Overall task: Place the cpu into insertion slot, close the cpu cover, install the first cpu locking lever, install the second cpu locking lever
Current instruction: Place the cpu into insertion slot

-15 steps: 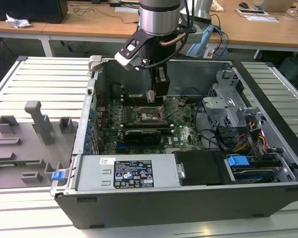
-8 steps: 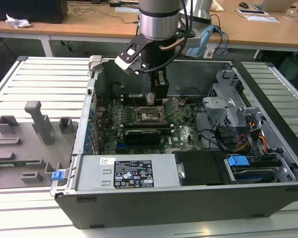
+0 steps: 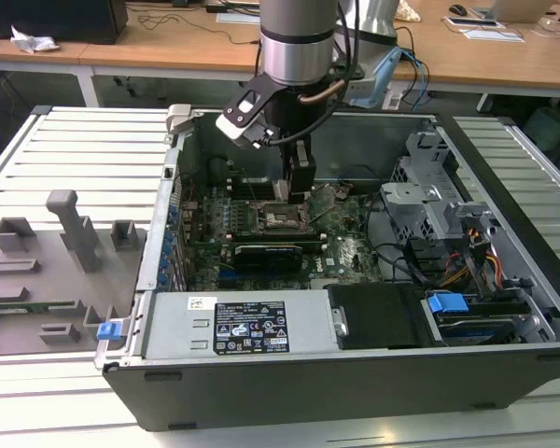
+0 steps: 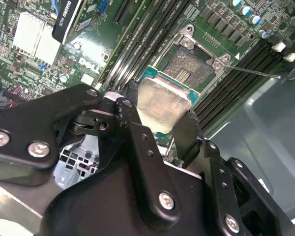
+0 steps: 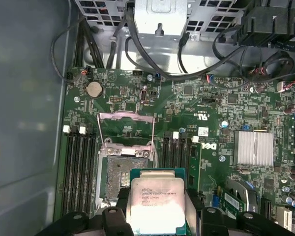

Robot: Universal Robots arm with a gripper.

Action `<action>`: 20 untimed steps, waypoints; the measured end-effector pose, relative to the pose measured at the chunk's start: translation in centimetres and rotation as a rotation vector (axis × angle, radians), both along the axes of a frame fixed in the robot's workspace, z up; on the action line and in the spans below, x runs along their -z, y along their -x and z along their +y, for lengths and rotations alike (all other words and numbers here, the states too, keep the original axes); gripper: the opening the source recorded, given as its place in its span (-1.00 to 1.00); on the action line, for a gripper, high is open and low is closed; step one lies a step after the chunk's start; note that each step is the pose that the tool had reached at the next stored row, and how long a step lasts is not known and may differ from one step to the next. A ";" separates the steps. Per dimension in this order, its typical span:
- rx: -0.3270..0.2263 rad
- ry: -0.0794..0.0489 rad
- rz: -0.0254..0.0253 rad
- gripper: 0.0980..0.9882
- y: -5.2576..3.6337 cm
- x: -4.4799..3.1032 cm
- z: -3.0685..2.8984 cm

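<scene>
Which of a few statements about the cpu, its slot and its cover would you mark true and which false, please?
1. The gripper has its jaws shut on the cpu. True.
2. The cpu is seated in the insertion slot. False: the jaws hold it above the board, and the slot lies bare.
3. The cpu cover is closed over the slot. False: it is swung open, off the slot.
4. A long black expansion card stands in the board near the slot. True.
</scene>
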State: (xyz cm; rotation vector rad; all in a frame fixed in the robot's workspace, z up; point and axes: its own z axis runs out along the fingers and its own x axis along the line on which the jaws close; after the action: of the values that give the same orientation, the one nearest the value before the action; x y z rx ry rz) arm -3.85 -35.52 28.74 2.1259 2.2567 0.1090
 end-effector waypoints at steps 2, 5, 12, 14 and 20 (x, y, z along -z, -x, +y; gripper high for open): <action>0.000 0.000 0.0017 -0.03 0.00 0.10 0.00; 0.000 0.000 0.0051 -0.03 0.00 0.29 0.00; 0.000 -0.001 0.0110 -0.03 -0.01 0.89 0.03; 0.000 0.004 0.0109 -0.03 -0.02 1.04 0.03; 0.000 0.005 0.0108 -0.03 -0.02 1.59 0.03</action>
State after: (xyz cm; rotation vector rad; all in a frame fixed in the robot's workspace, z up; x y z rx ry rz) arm -3.83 -35.48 27.15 2.1291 2.2602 0.0917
